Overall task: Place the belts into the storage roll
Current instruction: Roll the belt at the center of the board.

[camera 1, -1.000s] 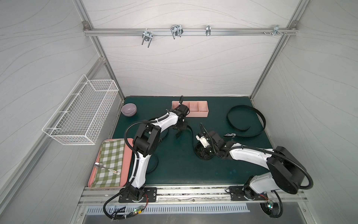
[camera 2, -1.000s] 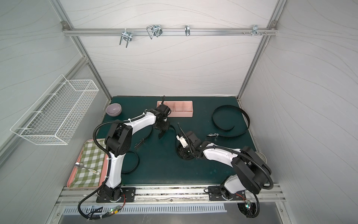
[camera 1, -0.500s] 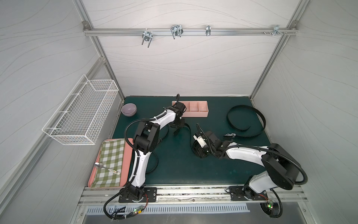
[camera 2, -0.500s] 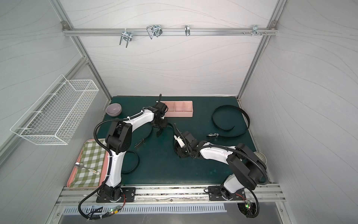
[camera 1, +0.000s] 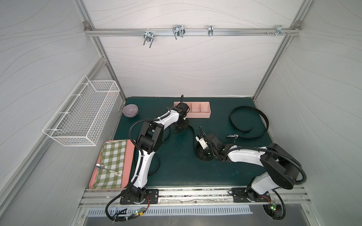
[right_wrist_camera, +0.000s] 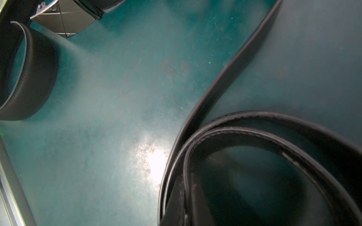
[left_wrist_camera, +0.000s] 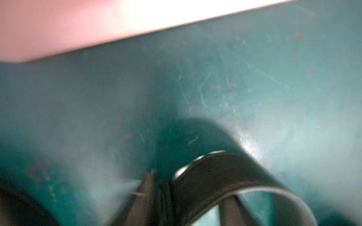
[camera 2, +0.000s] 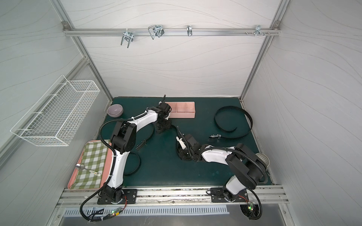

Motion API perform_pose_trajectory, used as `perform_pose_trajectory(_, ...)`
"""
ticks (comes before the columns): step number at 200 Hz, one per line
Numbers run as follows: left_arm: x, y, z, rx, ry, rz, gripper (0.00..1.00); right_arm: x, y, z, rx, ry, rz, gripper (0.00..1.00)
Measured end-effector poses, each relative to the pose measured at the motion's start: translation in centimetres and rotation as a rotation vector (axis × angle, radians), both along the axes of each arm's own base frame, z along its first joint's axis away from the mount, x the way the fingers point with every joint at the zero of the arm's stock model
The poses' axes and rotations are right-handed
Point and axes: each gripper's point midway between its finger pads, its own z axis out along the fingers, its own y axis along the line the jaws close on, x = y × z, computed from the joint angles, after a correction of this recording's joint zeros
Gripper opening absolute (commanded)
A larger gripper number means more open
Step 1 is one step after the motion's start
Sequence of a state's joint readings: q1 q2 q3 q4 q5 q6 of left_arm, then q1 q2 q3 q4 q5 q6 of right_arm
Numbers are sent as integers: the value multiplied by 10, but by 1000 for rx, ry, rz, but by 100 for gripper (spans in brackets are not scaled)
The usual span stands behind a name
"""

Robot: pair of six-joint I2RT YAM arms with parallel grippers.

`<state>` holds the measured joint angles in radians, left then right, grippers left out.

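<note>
- Since a second ago the right arm's elbow has drawn inward, and the right pincer (camera 1: 203,151) has edged toward the left pincer (camera 1: 181,126), bringing the coiled belt (right_wrist_camera: 293,122) along.
- Right pincer is clenched on the coil's turns. The left pincer's jaws stand apart about the belt's tail, too blurred to tell whether they grip it.
- I'd judge the strap light, smooth and springy, keen to unwind, so pinch across several turns rather than the tail.
- Its coil stands on edge on the worktop (camera 1: 176,166), with the tail running from right pincer to left.
- Just beyond the left pincer lies the storage roll (camera 1: 199,115), long axis crosswise, visible compartments empty.
- Well outboard of the right pincer lies the loose belt (camera 1: 264,121).
</note>
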<state>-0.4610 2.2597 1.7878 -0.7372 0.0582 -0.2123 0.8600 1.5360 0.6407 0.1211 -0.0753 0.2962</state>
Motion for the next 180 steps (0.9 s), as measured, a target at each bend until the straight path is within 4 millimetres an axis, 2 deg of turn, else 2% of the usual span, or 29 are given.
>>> perform_pose_trajectory(37,0,6,1,32,-8,11,93,0,0,0,5,10,-14,1)
perform_pose_trajectory(41,0,8,2,39,-11,14,98,0,0,0,5,11,-16,1)
perform_pose_trajectory(62,-7,20,10,82,-27,39,99,0,-1,0,7,15,-25,0)
perform_pose_trajectory(78,-17,31,27,114,-53,58,99,0,-1,0,8,20,-32,0)
perform_pose_trajectory(113,-44,45,83,87,-147,124,99,3,-6,0,15,32,-56,0)
perform_pose_trajectory(127,-61,48,90,40,-145,159,99,3,-9,0,17,36,-62,1)
perform_pose_trajectory(142,-83,45,81,-25,-107,188,99,3,-10,0,21,40,-63,1)
perform_pose_trajectory(157,-108,40,59,-60,-25,218,99,3,-11,0,23,43,-64,1)
perform_pose_trajectory(180,-140,22,26,-71,86,240,99,3,-11,0,27,45,-64,1)
